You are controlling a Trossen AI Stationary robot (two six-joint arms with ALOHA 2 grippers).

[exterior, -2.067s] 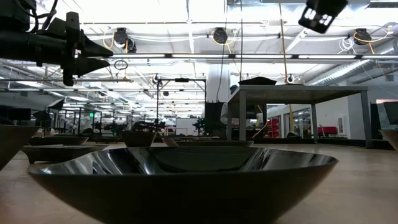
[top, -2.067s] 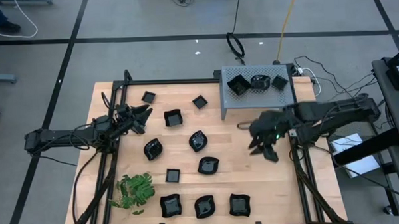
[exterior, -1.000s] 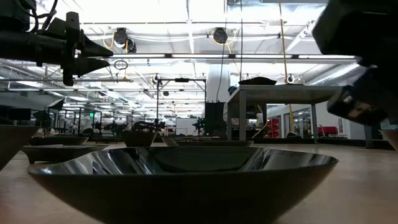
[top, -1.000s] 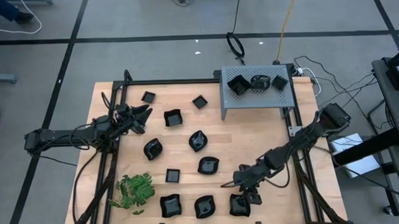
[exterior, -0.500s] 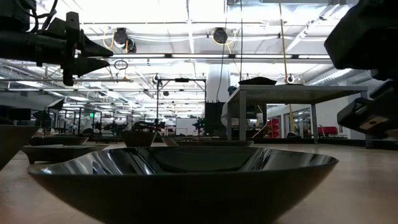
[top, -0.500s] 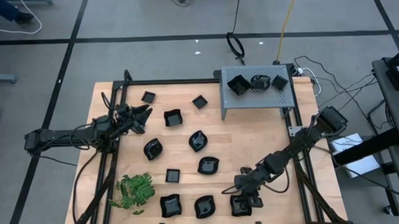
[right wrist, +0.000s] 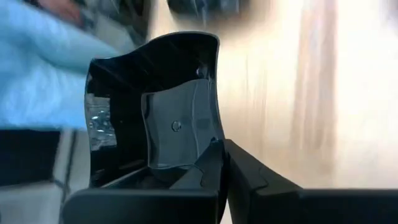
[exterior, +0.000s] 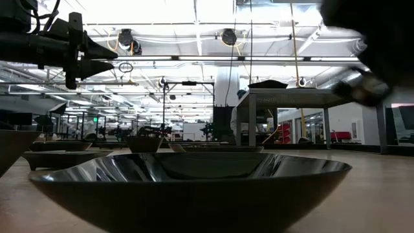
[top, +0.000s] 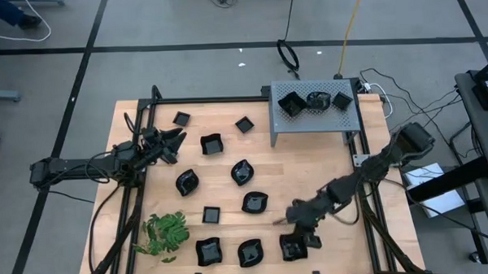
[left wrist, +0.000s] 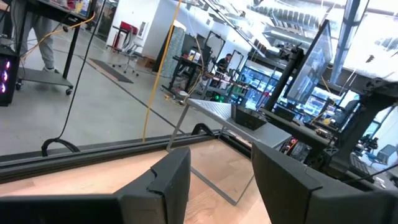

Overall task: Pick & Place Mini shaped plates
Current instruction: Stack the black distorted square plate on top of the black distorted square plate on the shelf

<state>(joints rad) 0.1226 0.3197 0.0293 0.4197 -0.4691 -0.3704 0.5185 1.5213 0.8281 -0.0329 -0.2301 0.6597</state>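
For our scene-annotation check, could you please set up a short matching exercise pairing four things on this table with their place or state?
Things:
1. right gripper
2. left gripper
3. green sprig
4. grey perforated box

Places or states:
a. holds three plates, at the far edge
b. open, above the table's left side
c. shut on the rim of a plate
d. lies at the near left

Pairs: 1-c, 2-b, 3-d, 4-a

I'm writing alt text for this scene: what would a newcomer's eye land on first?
The right gripper, low over the table's front edge, shut on the rim of a glossy black plate. Next, the other black plates scattered over the wooden table, three more on the grey metal box at the far right.
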